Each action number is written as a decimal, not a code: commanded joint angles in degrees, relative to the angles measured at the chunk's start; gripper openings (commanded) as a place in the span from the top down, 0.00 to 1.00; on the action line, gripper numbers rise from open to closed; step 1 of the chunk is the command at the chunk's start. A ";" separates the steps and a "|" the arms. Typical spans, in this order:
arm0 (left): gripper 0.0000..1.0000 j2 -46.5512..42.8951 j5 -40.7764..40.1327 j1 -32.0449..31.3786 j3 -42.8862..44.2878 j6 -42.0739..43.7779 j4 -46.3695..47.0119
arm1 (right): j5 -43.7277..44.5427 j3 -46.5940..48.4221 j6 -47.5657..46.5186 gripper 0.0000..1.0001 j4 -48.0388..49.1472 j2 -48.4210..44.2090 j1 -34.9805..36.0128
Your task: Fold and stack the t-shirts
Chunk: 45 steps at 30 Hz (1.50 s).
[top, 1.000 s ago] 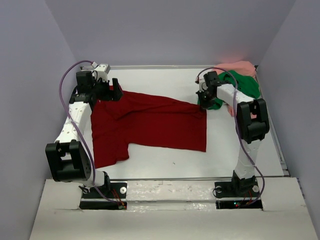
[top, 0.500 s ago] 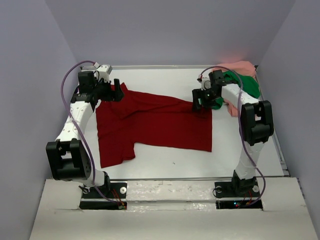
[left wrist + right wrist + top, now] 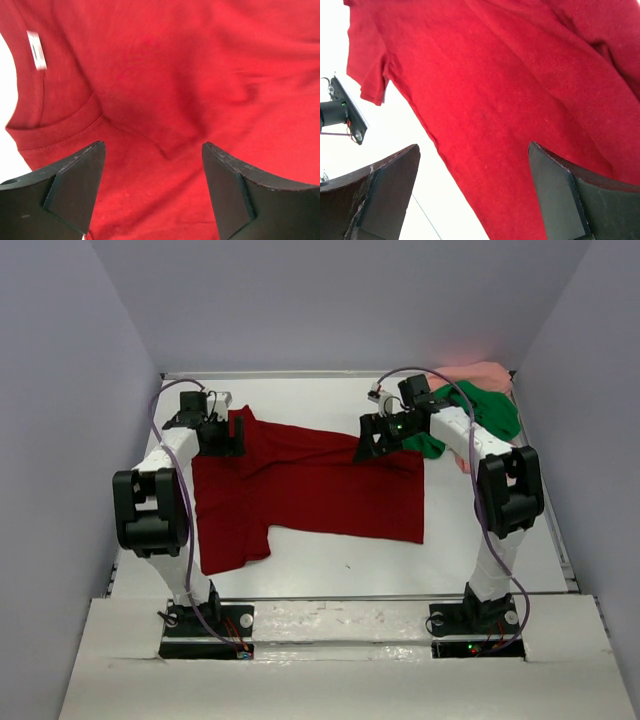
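**Top external.** Fixed high behind my two bases, facing forward and down. It stands far off and takes in the whole flat white table [image 3: 330, 560] up to the back wall, with both my arms in full.

**Left wrist.** Looks past my left gripper [image 3: 153, 150], very close to the dark red cloth t-shirt [image 3: 190, 75]. Cloth nearly fills the frame; ribbed collar band [image 3: 55, 131] at the left.

**Right wrist.** Looks past my right gripper [image 3: 475, 147], tilted and a little farther back, across the same shirt to bare table and a black arm mount [image 3: 340, 112].

**Shared.** All three views show the red shirt. The left wrist covers its far-left collar end, the right wrist its middle and near-left sleeve.
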 commanded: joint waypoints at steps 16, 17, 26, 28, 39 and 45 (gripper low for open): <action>0.15 4.35 -5.78 0.05 3.00 -1.71 3.57 | -4.61 0.79 0.95 0.06 2.23 -6.67 0.10; 0.15 4.44 -5.52 -0.39 3.09 -1.71 3.74 | -4.61 0.79 0.86 0.06 2.23 -6.67 0.10; 0.16 5.93 -5.87 -3.64 2.73 -1.19 6.21 | -5.22 0.44 0.77 0.06 2.40 -7.63 0.10; 0.17 6.89 -6.74 -4.26 2.91 -1.27 6.47 | -5.48 0.35 0.68 0.06 2.40 -7.81 0.10; 0.33 9.80 -11.84 -4.79 3.35 -2.06 7.08 | -6.01 -0.70 0.24 0.06 2.23 -9.83 0.10; 0.43 9.71 -14.13 -4.62 2.91 -2.68 7.00 | -5.84 -0.96 0.16 0.07 2.31 -10.01 0.10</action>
